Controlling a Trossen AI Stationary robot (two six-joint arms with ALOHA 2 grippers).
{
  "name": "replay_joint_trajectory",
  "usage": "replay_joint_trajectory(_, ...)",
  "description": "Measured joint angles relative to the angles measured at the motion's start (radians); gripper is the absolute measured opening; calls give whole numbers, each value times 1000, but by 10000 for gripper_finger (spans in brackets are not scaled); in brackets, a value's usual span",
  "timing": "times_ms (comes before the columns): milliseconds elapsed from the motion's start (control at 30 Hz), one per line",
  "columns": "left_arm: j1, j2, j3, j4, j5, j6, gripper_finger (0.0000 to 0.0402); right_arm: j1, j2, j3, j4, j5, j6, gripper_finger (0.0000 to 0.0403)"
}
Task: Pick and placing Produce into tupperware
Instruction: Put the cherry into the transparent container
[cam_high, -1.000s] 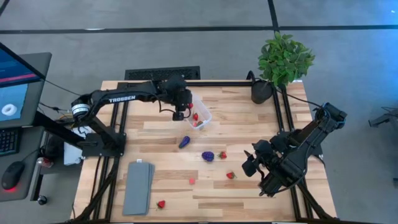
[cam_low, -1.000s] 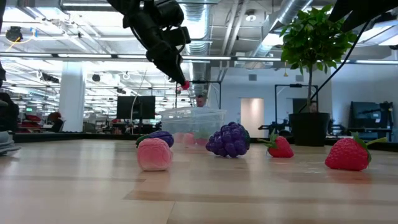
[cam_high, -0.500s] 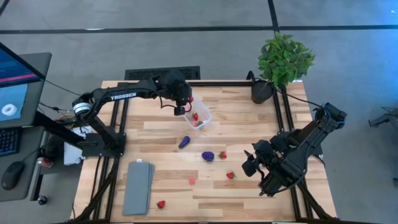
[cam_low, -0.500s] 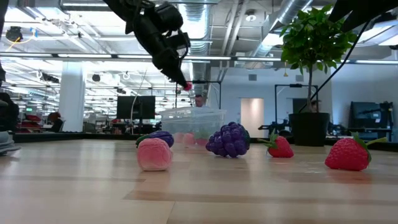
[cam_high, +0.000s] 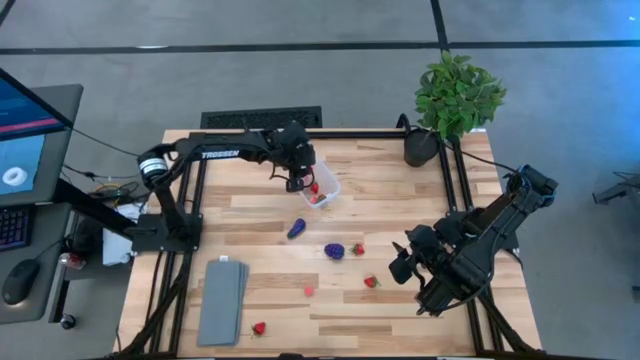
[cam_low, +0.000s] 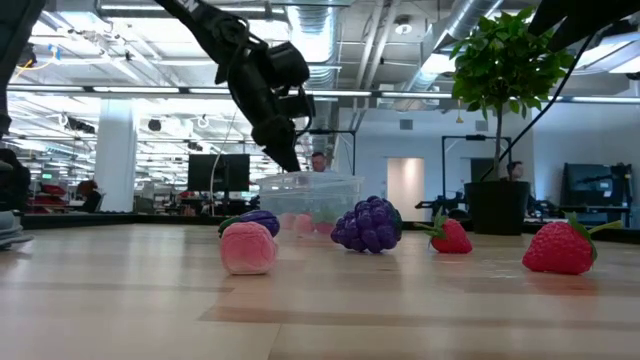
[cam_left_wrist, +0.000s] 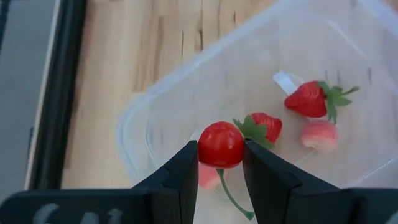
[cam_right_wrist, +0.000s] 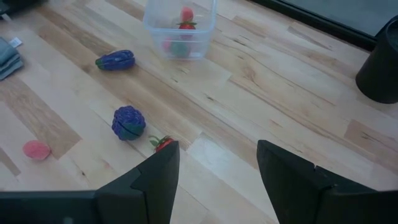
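Clamped on a small red fruit (cam_left_wrist: 221, 144), the left gripper (cam_left_wrist: 219, 163) hangs over the tupperware (cam_high: 322, 189) at upper centre of the high view. Lower right, the right gripper (cam_right_wrist: 216, 163) waits, fingers parted and empty. Placing is underway; next comes release.

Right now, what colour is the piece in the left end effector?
Red, with a green stem; the left wrist view shows it best.
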Motion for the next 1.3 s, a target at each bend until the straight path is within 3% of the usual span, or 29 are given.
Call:
replay_joint_trajectory(1133,5,9,0,104,-6,-3,104,0,0,0,0,0,17,240)
replay_joint_trajectory(1300,5,8,0,109,1,-2,128,0,0,0,0,0,17,240)
